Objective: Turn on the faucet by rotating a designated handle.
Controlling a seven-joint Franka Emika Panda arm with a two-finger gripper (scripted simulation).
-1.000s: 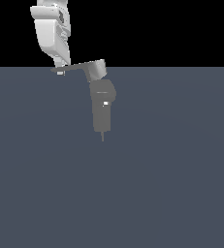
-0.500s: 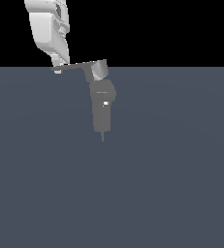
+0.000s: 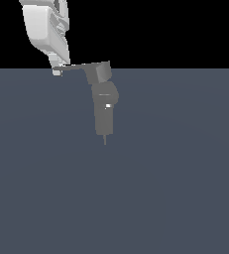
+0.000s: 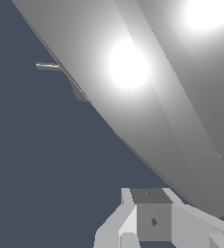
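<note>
Slipping off is the chief risk: the pincer meets only the thin tip of the handle, so a push could slide past the tapering edge. Whether its jaws are parted or clamped I cannot tell. Open room lies all around the faucet, which stands below the hub, its pin beneath.

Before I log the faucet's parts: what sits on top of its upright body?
On top of the faucet sits a wedge-shaped hub, from which the handle reaches to the exterior view's left. The lever's tip covers part of the gripper's finger, so contact there cannot be seen.
</note>
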